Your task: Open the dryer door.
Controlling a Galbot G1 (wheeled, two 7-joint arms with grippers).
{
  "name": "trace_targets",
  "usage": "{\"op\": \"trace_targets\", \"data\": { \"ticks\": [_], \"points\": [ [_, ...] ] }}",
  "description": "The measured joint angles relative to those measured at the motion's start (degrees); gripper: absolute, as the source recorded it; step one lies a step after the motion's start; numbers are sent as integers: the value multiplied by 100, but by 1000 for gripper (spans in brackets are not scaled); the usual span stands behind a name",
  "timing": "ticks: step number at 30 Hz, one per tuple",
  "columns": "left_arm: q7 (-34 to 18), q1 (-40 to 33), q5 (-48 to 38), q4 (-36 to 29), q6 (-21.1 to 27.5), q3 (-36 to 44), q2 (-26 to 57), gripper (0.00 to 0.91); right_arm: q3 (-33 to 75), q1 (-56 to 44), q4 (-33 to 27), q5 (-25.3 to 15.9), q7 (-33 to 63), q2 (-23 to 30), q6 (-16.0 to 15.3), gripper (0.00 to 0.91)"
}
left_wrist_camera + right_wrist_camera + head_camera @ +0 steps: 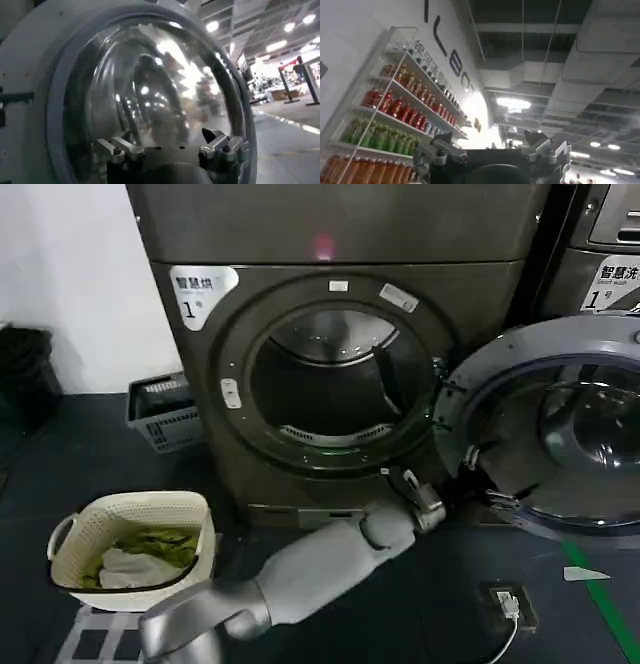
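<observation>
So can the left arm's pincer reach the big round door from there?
Probably yes. The left pincer sits open just beside the dryer door, which already hangs swung wide. In the left wrist view the door's domed glass looms right ahead, with nothing between.

Exhibition-hall laundry demo corner. Two grey front-loading machines (340, 364) side by side, numbered stickers (197, 294) on their fronts. Laundry basket (135, 549) of clothes on dark floor. Nearby: shelves of bottled drinks (395, 120), exposed ceiling ducts (600, 65), strip lights, barrier posts (282, 85).
</observation>
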Motion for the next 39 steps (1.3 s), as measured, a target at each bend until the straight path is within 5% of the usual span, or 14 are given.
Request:
{"op": "trace_targets", "data": {
  "ticks": [10, 26, 39],
  "points": [
    [33, 21, -417, -630, -509, 26, 56, 907, 67, -49, -22, 62, -19, -113, 34, 907],
    [307, 39, -1216, -1683, -1860, -20, 1604, 907, 49, -50, -20, 116, -73, -207, 145, 907],
    [698, 124, -807, -2767, -1721, -40, 3302, 907, 17, -47, 79, 102, -62, -240, 141, 907]
  ]
}}
